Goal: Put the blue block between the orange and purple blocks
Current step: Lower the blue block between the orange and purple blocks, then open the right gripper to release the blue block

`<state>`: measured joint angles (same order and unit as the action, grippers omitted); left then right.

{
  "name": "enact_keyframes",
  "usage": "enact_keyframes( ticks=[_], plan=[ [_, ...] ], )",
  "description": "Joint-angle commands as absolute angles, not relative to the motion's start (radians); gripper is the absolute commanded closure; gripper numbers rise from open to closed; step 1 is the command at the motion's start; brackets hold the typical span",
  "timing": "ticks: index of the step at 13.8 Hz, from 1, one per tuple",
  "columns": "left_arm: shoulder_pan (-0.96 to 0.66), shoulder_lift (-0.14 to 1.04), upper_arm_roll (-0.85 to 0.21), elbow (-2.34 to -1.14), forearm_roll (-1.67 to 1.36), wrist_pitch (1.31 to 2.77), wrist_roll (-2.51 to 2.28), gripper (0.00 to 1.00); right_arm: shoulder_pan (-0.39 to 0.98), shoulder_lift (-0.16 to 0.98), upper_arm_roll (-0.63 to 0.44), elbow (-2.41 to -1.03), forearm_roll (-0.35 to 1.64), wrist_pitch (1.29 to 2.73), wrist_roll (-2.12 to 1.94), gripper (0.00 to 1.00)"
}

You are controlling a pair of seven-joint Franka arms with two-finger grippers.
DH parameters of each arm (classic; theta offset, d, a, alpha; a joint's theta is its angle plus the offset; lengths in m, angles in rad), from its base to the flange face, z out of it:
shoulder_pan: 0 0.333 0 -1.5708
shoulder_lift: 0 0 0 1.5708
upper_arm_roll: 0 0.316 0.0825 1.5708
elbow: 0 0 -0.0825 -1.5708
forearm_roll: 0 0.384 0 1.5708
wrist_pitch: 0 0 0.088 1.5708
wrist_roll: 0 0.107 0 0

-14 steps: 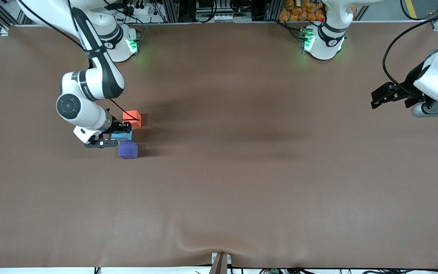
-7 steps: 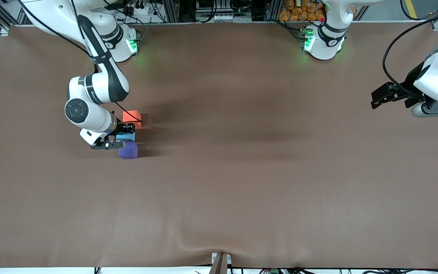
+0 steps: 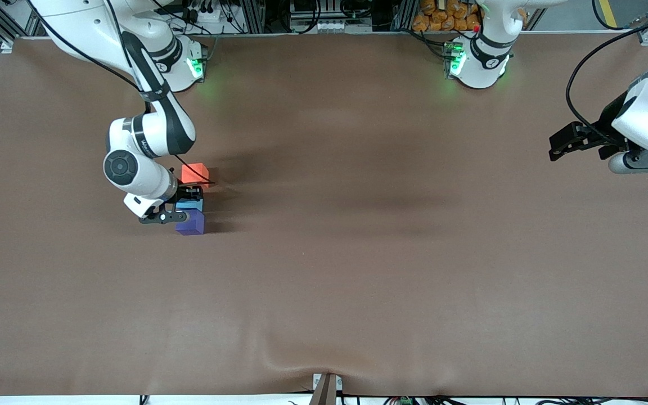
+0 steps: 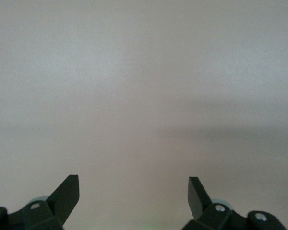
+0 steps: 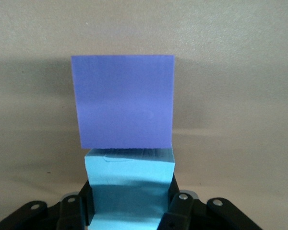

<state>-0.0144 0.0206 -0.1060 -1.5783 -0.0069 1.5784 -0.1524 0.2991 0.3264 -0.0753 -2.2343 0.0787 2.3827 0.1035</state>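
Over the last second the right pincer (image 3: 184, 201) is carrying the blue block (image 3: 190, 205) toward the left arm's end of the desk (image 3: 358, 253), into the gap between the orange block (image 3: 195, 172) and the purple block (image 3: 190, 223). It is clamping the blue block by 2 opposite side faces, the block nearly touching the purple one; the cube is looking light, stiff and matte, so unlikely to slip. The left pincer (image 4: 134, 196) is waiting with fingers spread over bare desk.

We see a table (image 3: 358, 270) covered in a brown cloth (slightly rumpled at the edge nearest the front camera). Toward the right arm's end, an orange block (image 3: 195, 173) and a purple block (image 3: 190, 223) rest on it, the purple one nearer the front camera. A blue block (image 3: 190, 205) sits between them, close against the purple block.
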Motion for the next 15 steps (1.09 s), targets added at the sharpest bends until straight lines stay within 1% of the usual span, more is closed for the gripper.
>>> enact_keyframes(
  ticks=[1,13,14,15],
  plan=[
    [0.009,0.008,-0.114,-1.589,0.0,1.585,-0.126,0.0,0.302,0.333,-0.069,-2.241,0.078,2.402,0.084,0.7],
    [0.009,0.008,-0.115,-1.588,-0.002,1.585,-0.126,0.0,0.304,0.356,-0.052,-2.241,0.09,2.41,0.084,0.68],
    [0.011,0.006,-0.115,-1.589,-0.002,1.585,-0.126,0.0,0.304,0.359,-0.052,-2.241,0.092,2.41,0.084,0.65],
    [0.011,0.006,-0.115,-1.589,-0.002,1.585,-0.126,0.0,0.304,0.36,-0.052,-2.24,0.092,2.41,0.084,0.51]
  ],
)
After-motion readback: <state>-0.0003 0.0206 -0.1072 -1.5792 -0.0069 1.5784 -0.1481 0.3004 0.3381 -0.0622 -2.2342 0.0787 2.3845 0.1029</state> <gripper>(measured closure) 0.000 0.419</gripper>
